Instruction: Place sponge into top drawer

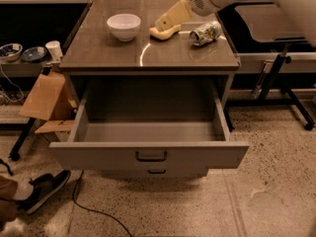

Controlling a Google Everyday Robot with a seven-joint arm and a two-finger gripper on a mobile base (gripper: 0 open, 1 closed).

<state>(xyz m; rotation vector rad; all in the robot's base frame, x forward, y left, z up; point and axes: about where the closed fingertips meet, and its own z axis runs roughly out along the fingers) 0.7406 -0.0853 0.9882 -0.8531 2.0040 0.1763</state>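
Note:
The pale yellow sponge (pixel 166 32) lies at the back middle of the cabinet top (pixel 148 58), between the white bowl and the crushed can. My gripper (pixel 171 17) reaches in from the upper right and hangs well above the sponge, partly covering its far side. The top drawer (pixel 148 154) is pulled wide open below the cabinet top. Its grey inside holds nothing, and its dark handle faces the front.
A white bowl (pixel 123 25) stands left of the sponge and a crushed drink can (pixel 205 33) lies to its right. A narrower lower drawer front (pixel 157 171) sits below. Cardboard (pixel 44 97), a shoe (pixel 43 191) and a cable lie left. A black-legged stand (pixel 286 78) is at right.

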